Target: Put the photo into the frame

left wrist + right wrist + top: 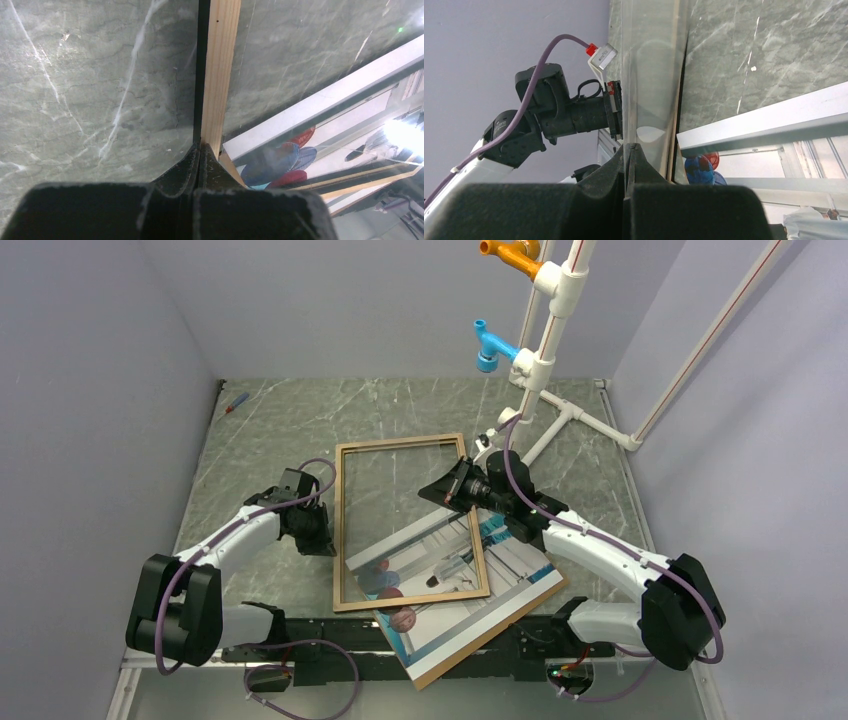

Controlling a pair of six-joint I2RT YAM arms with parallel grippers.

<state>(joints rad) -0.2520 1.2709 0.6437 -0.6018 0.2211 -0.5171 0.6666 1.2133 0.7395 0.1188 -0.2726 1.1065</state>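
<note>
The frame (400,443), light wood with a clear pane, lies between both arms on the middle of the table. My left gripper (328,538) is shut on its left rail (220,70), fingertips pinched together at the wood (200,147). Above the frame, my right gripper (455,488) is shut on the pane's edge (631,146), and the pane runs away from its tips. The photo (450,625), face up with red and blue spheres, lies at an angle beneath the frame's near end. It also shows through the pane (320,150) and beside the rail (774,160).
A brown backing board (500,635) lies under the photo near the front edge. A white pipe stand (545,360) with orange and blue fittings rises at the back right. A small red and blue pen (237,402) lies at the back left. Grey walls close in both sides.
</note>
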